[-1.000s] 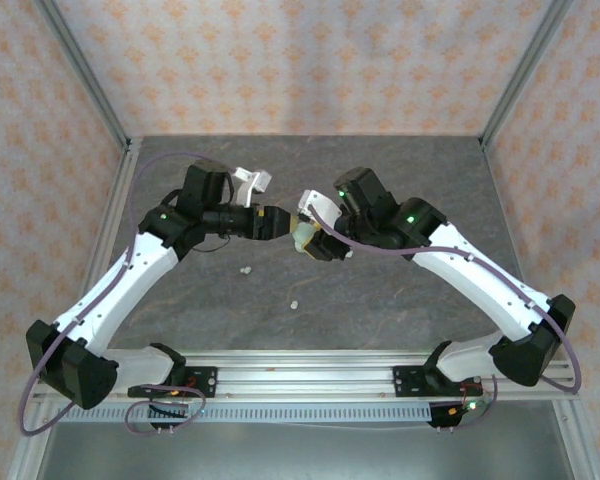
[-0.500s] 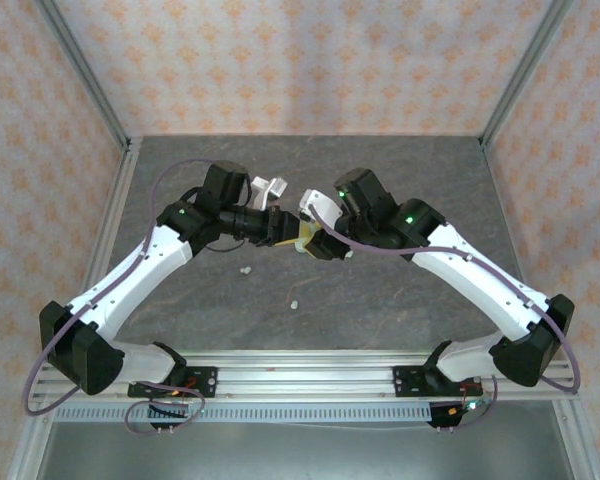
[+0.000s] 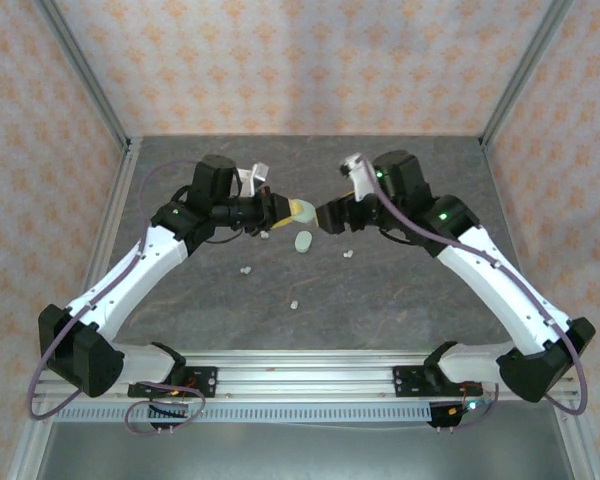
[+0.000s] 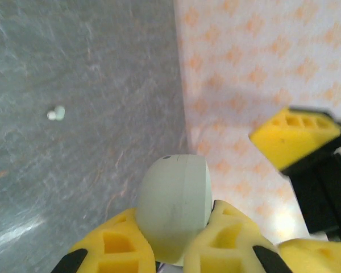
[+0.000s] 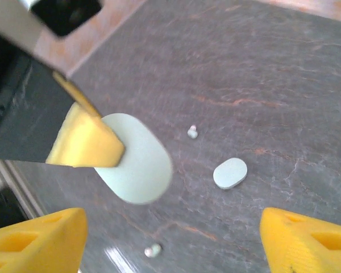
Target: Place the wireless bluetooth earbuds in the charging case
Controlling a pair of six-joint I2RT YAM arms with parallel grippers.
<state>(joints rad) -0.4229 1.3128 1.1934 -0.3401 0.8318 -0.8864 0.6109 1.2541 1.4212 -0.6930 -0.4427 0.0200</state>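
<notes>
My left gripper [image 3: 283, 208] is shut on a pale mint oval charging case [image 3: 300, 210], held above the table; the case [image 4: 173, 205] sits between its yellow fingers. My right gripper [image 3: 327, 216] stands open just right of that case, not touching it; its yellow fingertips [image 5: 34, 239] are far apart with the held case [image 5: 136, 162] above them. A second mint case [image 3: 303, 241] lies flat on the table [image 5: 230, 173]. Tiny whitish earbuds lie loose: one [image 3: 348, 253], one [image 3: 245, 270] and one [image 3: 294, 303]. Another shows as an earbud [image 5: 153, 250].
The grey stone-patterned table [image 3: 400, 290] is boxed by patterned walls and metal posts [image 3: 515, 80]. Both arm bases sit on the rail [image 3: 300, 375] at the near edge.
The left gripper shut on the case and held it. The right gripper opened, let the case go and pulled back to the right.
</notes>
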